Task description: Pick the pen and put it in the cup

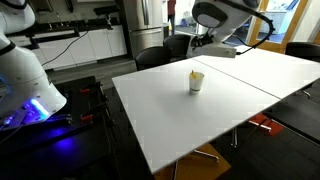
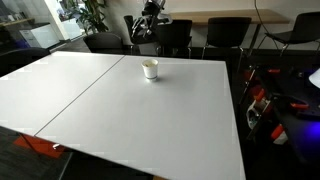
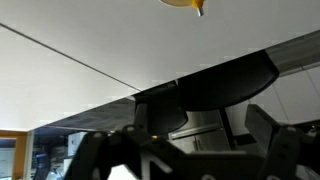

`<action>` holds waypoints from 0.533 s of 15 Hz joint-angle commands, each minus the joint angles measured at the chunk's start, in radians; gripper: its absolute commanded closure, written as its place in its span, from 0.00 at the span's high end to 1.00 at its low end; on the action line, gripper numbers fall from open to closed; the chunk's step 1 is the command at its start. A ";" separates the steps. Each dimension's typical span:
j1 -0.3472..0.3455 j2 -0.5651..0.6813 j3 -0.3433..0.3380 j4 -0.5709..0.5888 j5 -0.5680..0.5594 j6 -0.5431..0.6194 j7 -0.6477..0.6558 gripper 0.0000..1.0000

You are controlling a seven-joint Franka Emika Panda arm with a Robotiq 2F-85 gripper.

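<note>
The white cup [image 1: 196, 84] stands upright near the middle of the white table [image 1: 230, 110]; it also shows in an exterior view [image 2: 150, 70]. A yellowish bit, apparently the pen [image 1: 196, 74], shows at the cup's rim. In the wrist view a yellowish shape with a dark tip [image 3: 190, 5] is cut off by the top edge. My gripper [image 1: 205, 42] is raised high over the table, well apart from the cup, and also shows in an exterior view [image 2: 150, 18]. In the wrist view its fingers [image 3: 185, 145] stand wide apart with nothing between them.
Black chairs [image 1: 150, 57] [image 2: 178, 35] line the table's far side. A seam [image 2: 90, 88] runs where two tabletops join. My own base [image 1: 25, 85] with blue light stands beside the table. Cabinets stand behind.
</note>
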 commanded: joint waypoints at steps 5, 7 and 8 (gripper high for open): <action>0.229 -0.305 -0.138 -0.423 0.076 0.333 0.212 1.00; 0.274 -0.363 -0.128 -0.524 0.090 0.413 0.240 1.00; 0.292 -0.393 -0.114 -0.576 0.114 0.454 0.244 1.00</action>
